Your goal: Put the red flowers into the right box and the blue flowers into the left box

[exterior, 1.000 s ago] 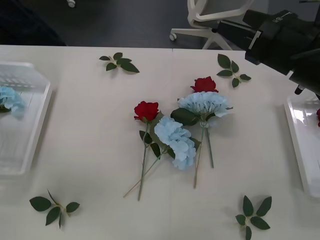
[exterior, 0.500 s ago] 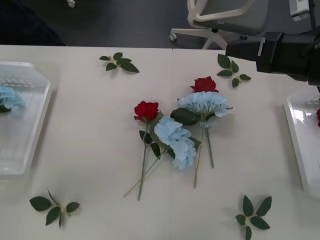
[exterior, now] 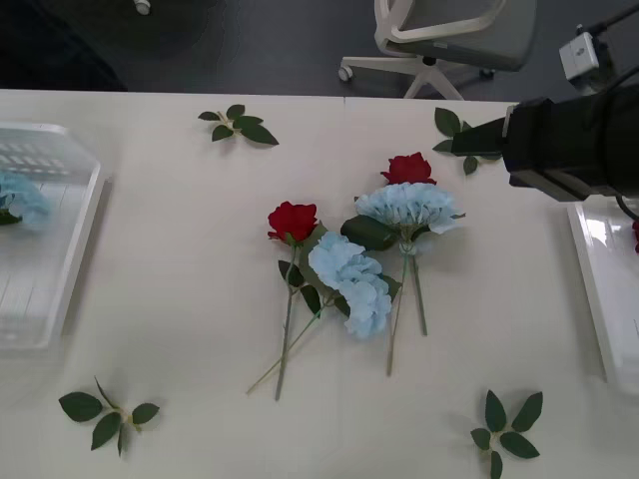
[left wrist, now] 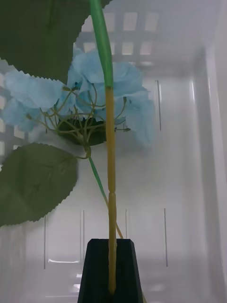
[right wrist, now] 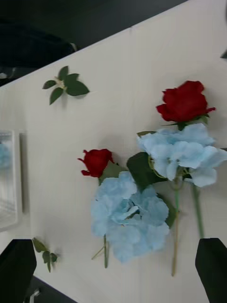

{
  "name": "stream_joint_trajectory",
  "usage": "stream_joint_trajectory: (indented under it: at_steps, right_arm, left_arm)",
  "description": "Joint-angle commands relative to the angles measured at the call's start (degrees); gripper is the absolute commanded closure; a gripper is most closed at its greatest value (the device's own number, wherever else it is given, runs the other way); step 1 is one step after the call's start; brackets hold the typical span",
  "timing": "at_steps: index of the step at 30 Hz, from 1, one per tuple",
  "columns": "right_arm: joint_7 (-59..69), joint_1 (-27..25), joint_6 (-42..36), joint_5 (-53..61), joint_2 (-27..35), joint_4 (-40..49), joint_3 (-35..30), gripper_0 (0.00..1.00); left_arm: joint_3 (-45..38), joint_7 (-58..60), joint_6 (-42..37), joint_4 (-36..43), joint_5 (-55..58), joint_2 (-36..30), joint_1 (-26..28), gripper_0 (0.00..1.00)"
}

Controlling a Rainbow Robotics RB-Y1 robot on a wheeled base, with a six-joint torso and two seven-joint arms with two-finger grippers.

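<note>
The left gripper (left wrist: 111,274), clamped on a blue flower's stem (left wrist: 109,142), holds the bloom over the left box (exterior: 60,249) at nine o'clock for sorting. The right gripper (right wrist: 116,270), fingers apart, hovers above the mixed flowers (exterior: 349,279) at mid-desk (exterior: 180,299), apparently choosing the next stem.

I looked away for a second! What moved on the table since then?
The right arm's black gripper swung down, nearer the red flowers mid-table. Nothing was picked up or dropped. Those roses, the blue flowers and the left box stayed put.
</note>
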State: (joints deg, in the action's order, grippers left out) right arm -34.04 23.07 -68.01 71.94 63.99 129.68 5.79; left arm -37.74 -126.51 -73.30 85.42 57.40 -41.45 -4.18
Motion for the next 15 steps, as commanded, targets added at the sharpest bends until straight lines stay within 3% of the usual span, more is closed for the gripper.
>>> stream_joint_trajectory:
  at_steps: [1, 6, 7, 8, 9, 11, 13, 15]
  right_arm:
    - [8.02, 4.26, -4.15, -8.75, 1.05, 4.09, 6.34, 0.0]
    - [14.7, 10.68, -5.12, -18.15, 0.52, 2.86, 18.29, 0.0]
    - [15.67, 12.35, -5.21, -19.47, 0.08, 1.71, 20.93, 0.0]
    - [16.02, 13.84, -5.21, -20.44, -0.45, 0.57, 23.21, 0.0]
    - [16.02, 14.55, -5.21, -20.88, -0.71, -0.04, 24.35, 0.0]
    - [16.2, 17.18, -5.21, -22.11, -1.59, -2.33, 28.4, 0.0]
    - [16.55, 18.41, -5.21, -22.9, -2.21, -3.91, 30.77, 0.0]
    - [16.81, 19.73, -5.21, -23.43, -2.73, -5.41, 32.79, 0.0]
  left_arm:
    - [-1.1, 1.35, -0.35, 1.07, -1.94, -1.36, 0.14, 0.99]
    - [-0.84, 1.09, -1.58, 1.07, -5.1, -1.36, 0.14, 0.94]
    - [-0.84, 1.18, -1.84, 1.07, -5.28, -1.36, 0.14, 0.83]
    - [-0.93, 1.18, -1.84, 1.07, -5.36, -1.36, 0.14, 0.65]
    - [-0.93, 1.09, -1.84, 1.07, -5.45, -1.36, 0.14, 0.55]
    - [-0.93, 1.18, -1.93, 1.07, -5.01, -1.36, 0.22, 0.24]
    - [-0.93, 1.09, -1.93, 1.07, -4.22, -1.36, 0.22, 0.04]
    - [-0.93, 1.09, -1.93, 1.07, -2.82, -1.36, 0.31, 0.0]
